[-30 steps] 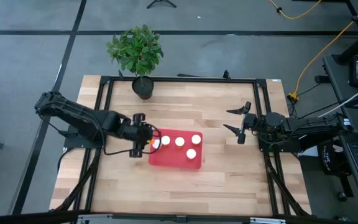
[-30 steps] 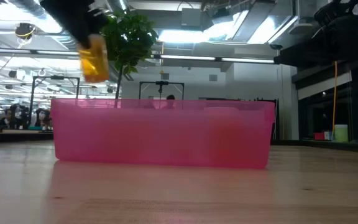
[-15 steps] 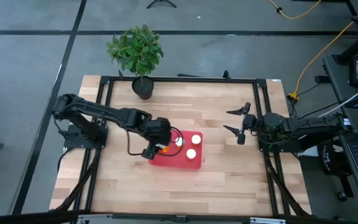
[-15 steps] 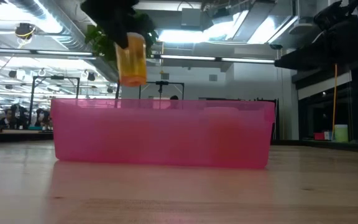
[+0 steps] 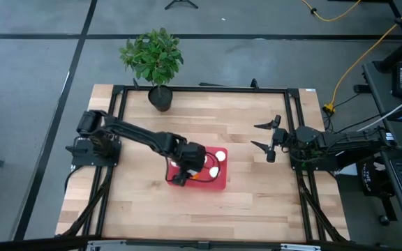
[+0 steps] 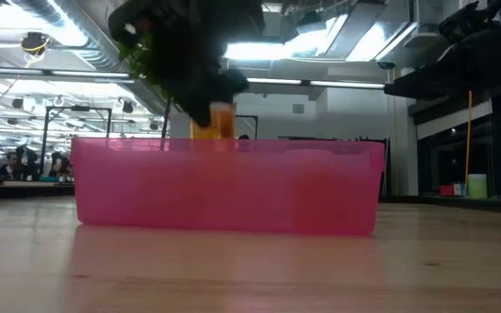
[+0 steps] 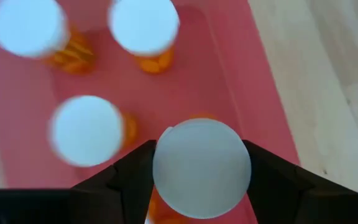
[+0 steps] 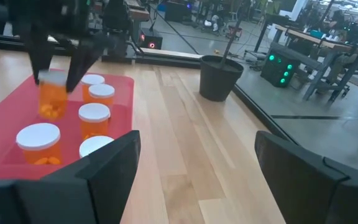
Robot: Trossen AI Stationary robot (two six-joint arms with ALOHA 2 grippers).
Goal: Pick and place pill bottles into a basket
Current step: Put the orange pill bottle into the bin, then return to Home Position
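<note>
— Over the red basket (image 5: 218,183), what do we see between the left gripper (image 7: 199,171) jaws?
— A pill bottle (image 7: 201,167), clenched at its white cap, hanging above the basket floor.
— Anything crowding it?
— Other bottles (image 8: 94,119) stand close by inside. Our right gripper (image 5: 266,142) waits apart over the bench (image 5: 257,202), jaws released.

Six pill bottles (image 8: 40,143) show, one red basket (image 8: 2,134), one plant pot (image 8: 219,77), two arms
</note>
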